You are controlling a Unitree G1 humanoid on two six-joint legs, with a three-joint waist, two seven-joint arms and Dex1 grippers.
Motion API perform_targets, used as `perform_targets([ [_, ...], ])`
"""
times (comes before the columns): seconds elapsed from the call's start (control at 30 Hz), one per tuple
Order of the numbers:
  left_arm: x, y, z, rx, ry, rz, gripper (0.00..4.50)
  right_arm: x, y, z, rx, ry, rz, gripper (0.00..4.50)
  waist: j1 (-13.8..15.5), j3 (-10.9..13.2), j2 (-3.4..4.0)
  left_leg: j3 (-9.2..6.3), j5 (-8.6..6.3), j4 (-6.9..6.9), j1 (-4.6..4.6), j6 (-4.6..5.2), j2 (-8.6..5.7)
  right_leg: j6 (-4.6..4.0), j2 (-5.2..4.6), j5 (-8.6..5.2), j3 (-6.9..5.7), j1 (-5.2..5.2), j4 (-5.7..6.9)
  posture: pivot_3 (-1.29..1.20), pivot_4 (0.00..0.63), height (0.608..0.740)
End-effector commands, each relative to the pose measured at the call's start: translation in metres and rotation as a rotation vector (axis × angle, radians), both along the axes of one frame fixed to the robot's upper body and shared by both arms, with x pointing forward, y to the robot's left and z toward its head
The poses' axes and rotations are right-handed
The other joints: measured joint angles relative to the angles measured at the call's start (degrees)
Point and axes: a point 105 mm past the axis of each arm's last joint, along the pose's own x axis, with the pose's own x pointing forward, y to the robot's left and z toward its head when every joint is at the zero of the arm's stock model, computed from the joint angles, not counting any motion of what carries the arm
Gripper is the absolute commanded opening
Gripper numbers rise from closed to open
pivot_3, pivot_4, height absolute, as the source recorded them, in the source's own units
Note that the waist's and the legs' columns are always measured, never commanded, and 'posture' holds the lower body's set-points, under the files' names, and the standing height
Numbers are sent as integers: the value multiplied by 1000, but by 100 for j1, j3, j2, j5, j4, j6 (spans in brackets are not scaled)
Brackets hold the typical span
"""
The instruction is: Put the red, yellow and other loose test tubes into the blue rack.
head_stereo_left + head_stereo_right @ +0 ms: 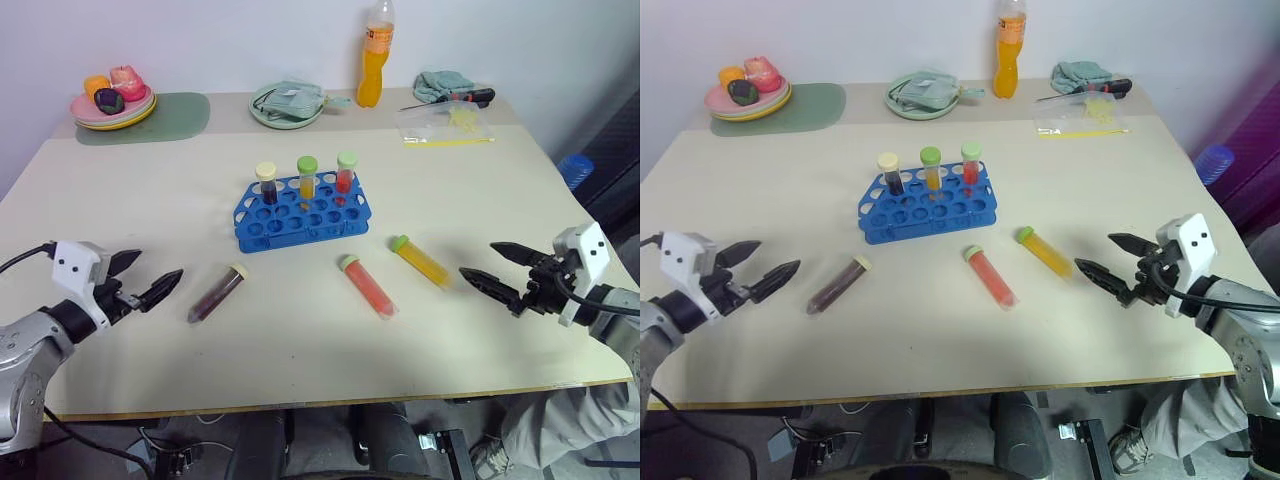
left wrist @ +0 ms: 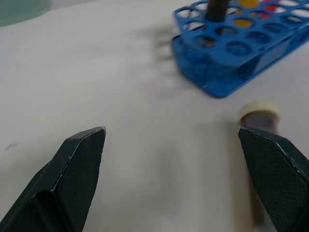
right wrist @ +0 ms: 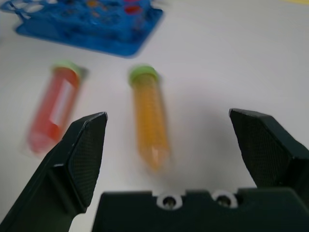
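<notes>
The blue rack [image 1: 300, 212] stands mid-table with three upright tubes in its back row. Three loose tubes lie in front of it: a dark one with a cream cap [image 1: 216, 293], a red one with a green cap [image 1: 367, 286] and a yellow one with a green cap [image 1: 421, 261]. My left gripper [image 1: 146, 277] is open, low over the table just left of the dark tube [image 2: 258, 145]. My right gripper [image 1: 497, 268] is open, a short way right of the yellow tube [image 3: 148, 116], with the red tube [image 3: 52, 107] beyond it.
Along the back of the table sit a plate of toy food [image 1: 112, 100] on a green mat, a green dish with a cloth [image 1: 287, 103], an orange drink bottle [image 1: 373, 55], a screwdriver [image 1: 455, 98] and a plastic bag [image 1: 447, 125]. The table's front edge [image 1: 330, 398] is well away from both grippers.
</notes>
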Motion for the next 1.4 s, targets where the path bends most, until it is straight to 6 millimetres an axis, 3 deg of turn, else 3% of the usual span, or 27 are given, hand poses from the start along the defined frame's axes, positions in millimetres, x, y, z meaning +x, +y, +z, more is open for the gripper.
perform_targets([
  [0.03,-5,-30,15,63,-30,-183,4500,-6,50,19,-65,-4,121,4483,-21,0,0,0,0,0,0,0,1,-1,0,-1,0,-1,1,0,150,740],
  [0.13,-19,-62,11,141,2,-386,4500,-12,83,7,-144,154,161,4483,-17,0,1,-2,0,-2,-1,0,10,-3,5,-1,0,-8,2,0,150,740],
  [0.2,-28,-80,8,170,23,-503,4500,-2,95,-3,-152,279,101,4483,-15,-4,-6,-2,0,-3,-2,0,11,-6,3,-2,1,-9,0,0,150,740],
  [0.3,-37,-96,5,188,43,-609,4500,17,112,-5,-157,317,29,4483,-1,-3,-2,-1,1,-1,-6,-2,9,-12,-1,1,4,-15,0,0,150,740],
  [0.43,-44,-120,-4,186,39,-719,4500,31,133,-10,-185,432,45,4483,-3,-1,1,-4,1,-4,-16,-2,-9,-12,-18,1,4,-17,-2,0,150,740],
  [0.63,-46,-129,-11,177,36,-760,4500,39,137,-7,-275,508,-4,4483,-29,-2,0,2,-1,-5,-16,3,-12,-8,-20,2,3,-18,-3,0,150,740],
  [1.03,-48,-131,-12,152,21,-733,4500,33,147,-24,-300,640,-99,4483,-40,-1,1,-3,-1,-5,-16,6,0,10,1,10,3,-19,-2,0,150,740],
  [1.13,-48,-131,-13,150,21,-726,4500,35,147,-27,-301,650,-117,3576,-34,-1,1,-2,-2,-5,-16,6,1,10,1,10,3,-19,-3,0,150,740],
  [1.3,-48,-130,-12,144,18,-712,4500,37,150,-27,-297,652,-121,1005,-26,-1,1,-2,-2,-5,-17,6,2,-4,0,3,3,-19,-4,0,150,740],
  [1.33,-48,-129,-11,142,19,-709,4500,36,152,-25,-293,646,-107,710,-29,-1,1,-2,-2,-5,-17,6,2,-4,0,3,3,-19,-4,0,150,740],
  [1.4,-47,-128,-12,139,21,-700,4500,34,160,-14,-278,615,-50,684,-31,0,3,-2,-2,-5,-17,6,3,-4,1,3,3,-19,-4,0,150,740],
])
